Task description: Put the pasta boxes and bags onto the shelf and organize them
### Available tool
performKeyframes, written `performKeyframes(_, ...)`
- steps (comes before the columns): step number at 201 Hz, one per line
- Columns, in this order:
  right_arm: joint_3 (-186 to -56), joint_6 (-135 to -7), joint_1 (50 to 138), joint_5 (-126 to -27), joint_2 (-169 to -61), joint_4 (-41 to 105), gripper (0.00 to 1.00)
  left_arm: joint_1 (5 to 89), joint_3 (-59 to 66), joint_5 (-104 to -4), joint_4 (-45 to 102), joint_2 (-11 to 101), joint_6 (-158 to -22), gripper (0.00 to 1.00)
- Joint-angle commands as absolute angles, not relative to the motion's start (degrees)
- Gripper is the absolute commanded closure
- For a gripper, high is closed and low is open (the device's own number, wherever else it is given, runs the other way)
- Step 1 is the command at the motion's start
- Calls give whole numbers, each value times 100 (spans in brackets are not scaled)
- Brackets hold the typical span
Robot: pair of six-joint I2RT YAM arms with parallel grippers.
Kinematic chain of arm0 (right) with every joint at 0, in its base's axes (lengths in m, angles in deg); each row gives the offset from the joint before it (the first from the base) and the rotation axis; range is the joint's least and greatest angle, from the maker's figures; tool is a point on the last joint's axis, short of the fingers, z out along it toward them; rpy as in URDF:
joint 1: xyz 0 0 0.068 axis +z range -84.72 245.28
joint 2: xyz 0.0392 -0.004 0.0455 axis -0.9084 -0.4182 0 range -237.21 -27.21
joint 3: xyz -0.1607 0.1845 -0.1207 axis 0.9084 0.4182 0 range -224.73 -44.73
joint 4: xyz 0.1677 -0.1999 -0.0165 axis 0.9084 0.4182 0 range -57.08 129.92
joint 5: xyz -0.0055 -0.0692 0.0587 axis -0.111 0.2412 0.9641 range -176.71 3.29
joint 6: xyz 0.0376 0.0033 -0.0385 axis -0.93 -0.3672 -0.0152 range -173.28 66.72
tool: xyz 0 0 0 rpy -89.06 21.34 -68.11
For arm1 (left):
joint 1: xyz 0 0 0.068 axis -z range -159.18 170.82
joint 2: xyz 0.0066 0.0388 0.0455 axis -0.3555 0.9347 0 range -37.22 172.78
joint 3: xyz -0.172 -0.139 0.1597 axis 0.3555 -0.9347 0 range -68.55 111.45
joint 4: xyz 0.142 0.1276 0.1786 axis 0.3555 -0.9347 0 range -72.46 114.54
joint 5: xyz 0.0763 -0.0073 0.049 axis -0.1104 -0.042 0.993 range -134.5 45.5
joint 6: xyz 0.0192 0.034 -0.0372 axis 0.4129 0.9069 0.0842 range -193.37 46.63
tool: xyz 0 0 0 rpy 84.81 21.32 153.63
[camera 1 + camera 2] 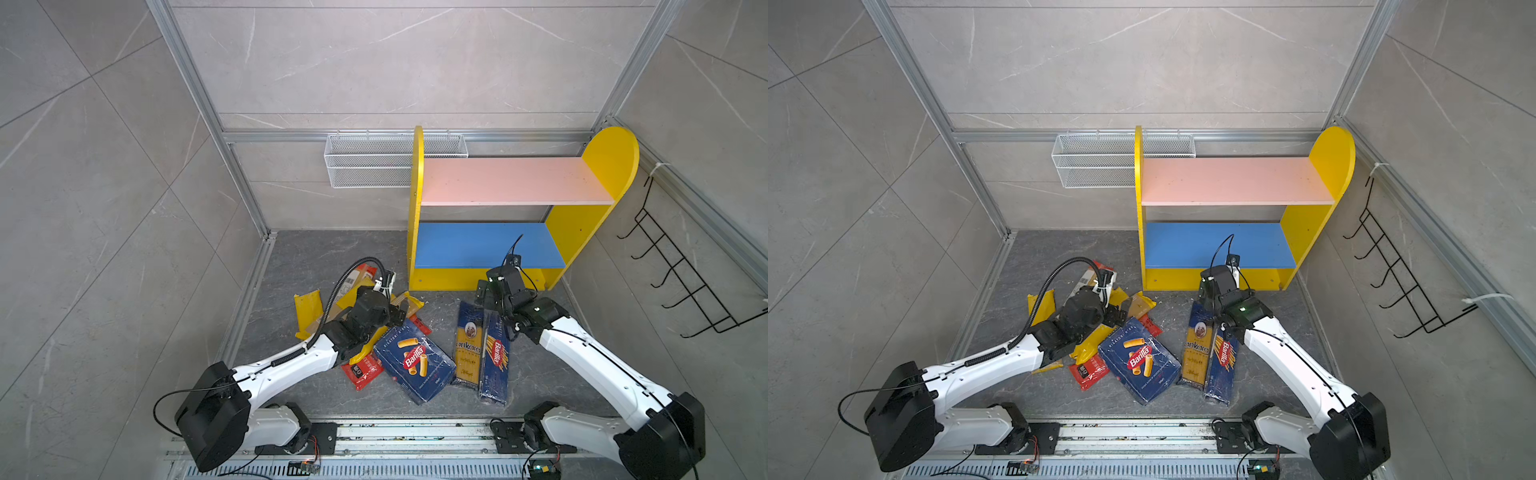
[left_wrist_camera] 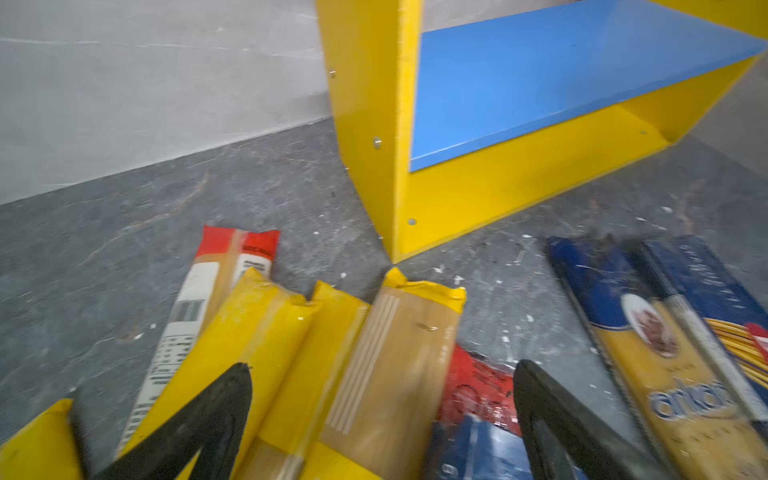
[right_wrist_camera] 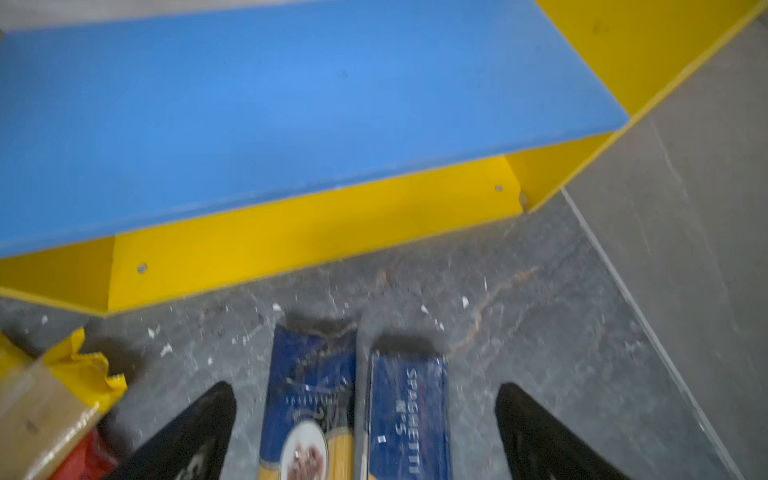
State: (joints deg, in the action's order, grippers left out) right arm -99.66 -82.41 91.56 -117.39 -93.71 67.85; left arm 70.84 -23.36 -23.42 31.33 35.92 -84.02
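Note:
The shelf's pink upper board (image 1: 511, 180) and blue lower board (image 1: 486, 245) carry nothing. On the floor before it lie the wide Barilla box (image 1: 413, 363), the narrow Barilla box (image 1: 496, 357) and the ankara bag (image 1: 469, 345) side by side. Several yellow and red-ended bags (image 2: 257, 316) are heaped under my left arm. My left gripper (image 2: 384, 368) hangs open over a yellow-ended bag (image 2: 415, 332) of that heap. The right gripper (image 3: 365, 388) is open too, straddling the far ends of the ankara bag (image 3: 311, 386) and the narrow box (image 3: 409, 407) without touching them.
A white wire basket (image 1: 374, 160) hangs on the back wall left of the shelf. A black wire hook rack (image 1: 681, 270) is on the right wall. Aluminium frame rails (image 1: 249, 291) edge the dark floor.

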Motion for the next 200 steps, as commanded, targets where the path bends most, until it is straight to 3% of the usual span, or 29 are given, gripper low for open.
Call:
performKeyframes(1,-9672,-9261,9282,-11419,-8949,8333,1,7464,-2066,-2222,2738,3407,-9007,1)
performKeyframes(48,-9028,-9996,9411,-10574,-8186,8972,1,7756,-2073,-2478,2186,3211,-9806,2)
performKeyframes(92,-8627,-9798,9861,-9674,-7950,8307,1,8036,-2236,-2398,1172,2725,-10430,4)
performKeyframes(117,-8669,-9292,9979,-9067,-8205,7655,1,8218,-2626,-2345,758,2199,-11110,6)
performKeyframes(162,-8563,-8732,10053,-7878,-8791,6199,1,8667,-3443,-2005,343,1115,-12494,20)
performKeyframes(200,-8641,-8330,10071,-7186,-9530,5460,1,9554,-3422,-1269,242,1512,-13154,21)
